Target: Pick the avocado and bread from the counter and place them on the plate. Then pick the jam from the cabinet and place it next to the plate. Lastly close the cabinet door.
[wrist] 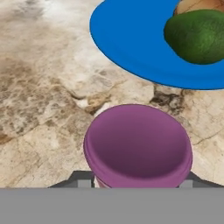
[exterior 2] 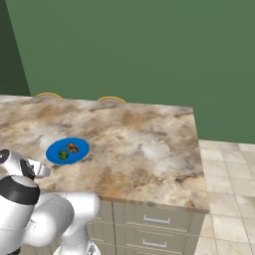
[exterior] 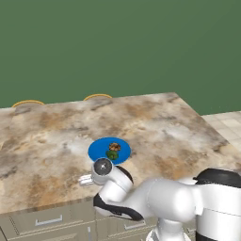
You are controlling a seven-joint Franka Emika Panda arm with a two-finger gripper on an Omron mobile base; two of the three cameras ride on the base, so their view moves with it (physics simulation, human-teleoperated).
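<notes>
Lower centre: round purple-lidded jam jar [wrist: 138, 146] between dark fingertips [wrist: 78, 180] | upper right: flat blue plate [wrist: 131, 39], dark green avocado [wrist: 197, 36], tan bread [wrist: 197, 5] behind | marbled beige-brown counter [wrist: 39, 100] beneath

The arm [exterior: 164, 202] is built of glossy white, rounded segments separated by dark bands at the joints. A round grey cap [exterior: 102, 166] with a dark centre is set at the wrist end, and a black collar [exterior 2: 17, 189] rings one thick link.

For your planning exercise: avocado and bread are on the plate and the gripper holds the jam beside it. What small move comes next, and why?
Probably lower and release: the jam sits between the gripper fingers over bare counter, beside the plate with the avocado and bread.
</notes>
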